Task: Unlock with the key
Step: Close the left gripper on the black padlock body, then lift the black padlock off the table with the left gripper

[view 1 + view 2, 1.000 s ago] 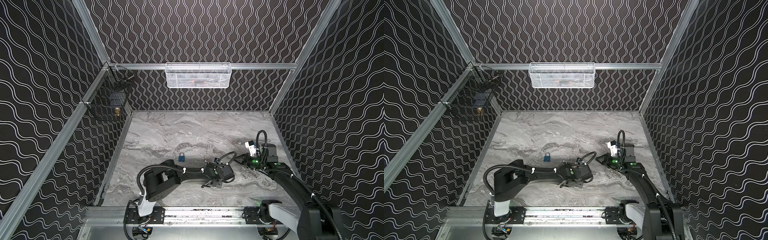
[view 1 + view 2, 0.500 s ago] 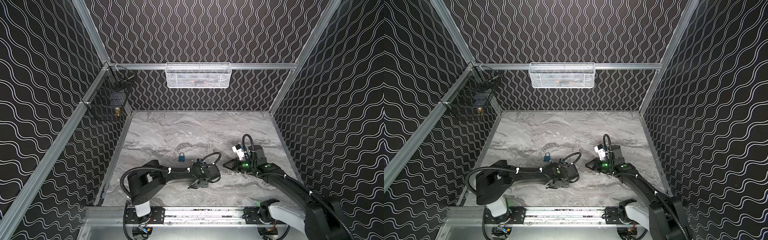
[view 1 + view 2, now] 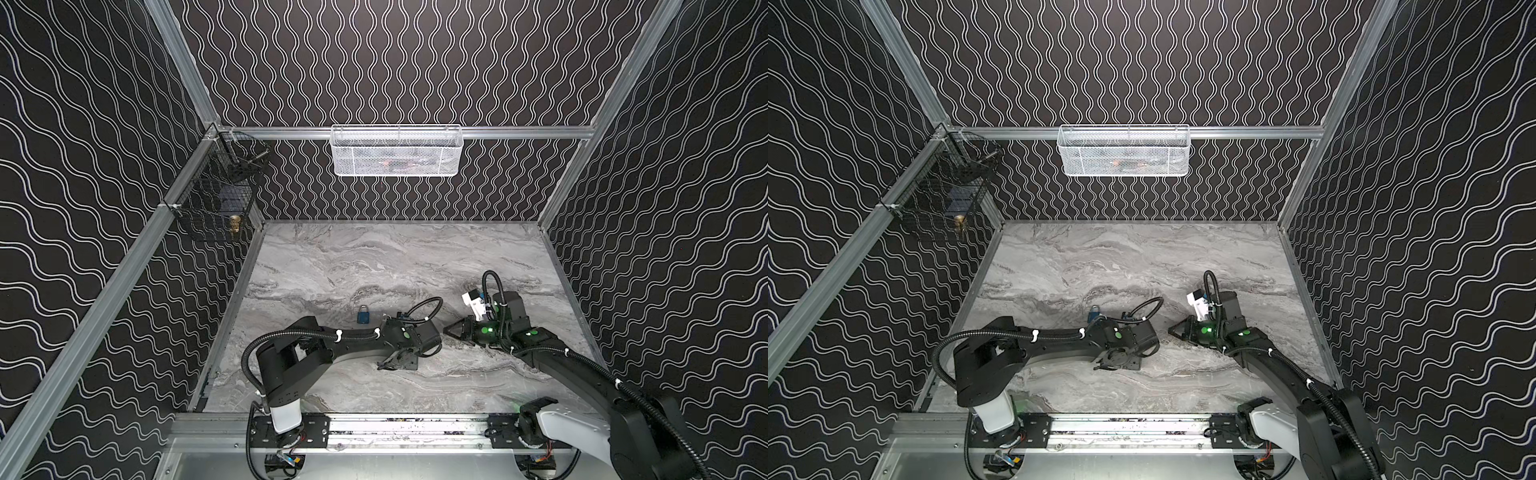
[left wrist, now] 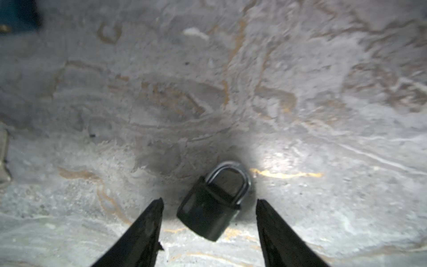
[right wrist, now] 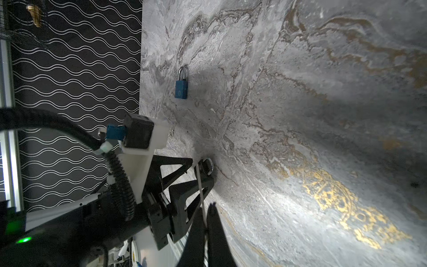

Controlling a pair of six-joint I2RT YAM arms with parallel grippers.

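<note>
Straddling tool (left): the left tool [image 4: 209, 201] points down at the table [image 3: 374, 257] with its two dark fingers [image 4: 147, 226] spread wide, one on each side of the black padlock. Neither finger touches it, so the tool is released and grasps nothing.
Left tool, place: in both top views it hangs low over the near middle of the table, at the end of an arm stretched in from the near left.
Black padlock: the black padlock [image 4: 208, 215] lies flat on the table between the spread fingers, its body turned askew. Its silver shackle [image 4: 231, 171] points away from the tool, and both legs look seated in the body. The right wrist view shows only the shackle loop past the left tool's fingers. The top views hide the lock under the tool.
Right tool: the right tool [image 5: 209, 208] is clenched, its fingers pressed together on a thin pale strip [image 5: 200, 189] that sticks out past the tips. The strip is seen edge-on, so I cannot tell whether it is the key.
Right tool, place: in both top views it sits low, just right of the left tool. Its closed tips point left toward that tool and stay apart from it.
Blue padlock: the blue padlock [image 3: 363, 316] lies flat on the far side of the left arm, a little left of centre, with its shackle toward the far wall. It is clear of both tools.
Far rail: a white mesh basket [image 3: 397, 151] hangs at the middle.
Far left corner: a black wire basket [image 3: 216, 199] holds a small brass piece [image 3: 235, 224].
</note>
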